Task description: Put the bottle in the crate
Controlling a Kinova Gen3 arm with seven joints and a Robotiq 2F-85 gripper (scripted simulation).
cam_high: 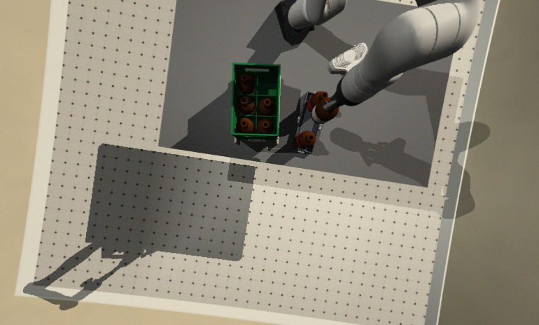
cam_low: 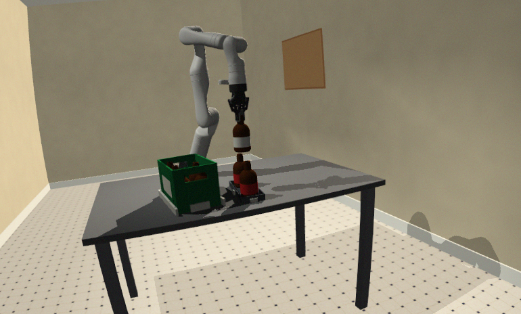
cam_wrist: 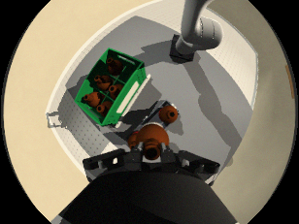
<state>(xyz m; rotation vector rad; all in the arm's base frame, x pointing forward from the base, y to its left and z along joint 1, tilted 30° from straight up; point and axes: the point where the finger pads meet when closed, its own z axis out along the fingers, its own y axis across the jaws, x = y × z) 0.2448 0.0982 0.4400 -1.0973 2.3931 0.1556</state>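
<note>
My gripper (cam_low: 239,116) (cam_wrist: 151,147) is shut on the neck of a brown bottle with a white label (cam_low: 241,141) (cam_high: 319,115). The bottle hangs upright above the tray (cam_high: 304,150), its base higher than the tops of the two red-labelled bottles standing there, one at the near end (cam_high: 306,139) (cam_low: 248,183) and one at the far end (cam_high: 315,99) (cam_low: 237,171). The green crate (cam_high: 278,80) (cam_low: 199,195) (cam_wrist: 136,79) stands left of the tray in the top and exterior views. Its empty slot (cam_high: 267,85) is at the back right in the top view; the other slots hold brown bottles.
The crate's walls rise between the tray and the slot. A bottle (cam_high: 246,83) stands in the slot beside the empty one. The robot's base (cam_high: 292,33) (cam_wrist: 182,49) is at the back of the dark table (cam_high: 206,92) (cam_low: 293,167). The crate is near the table's front edge.
</note>
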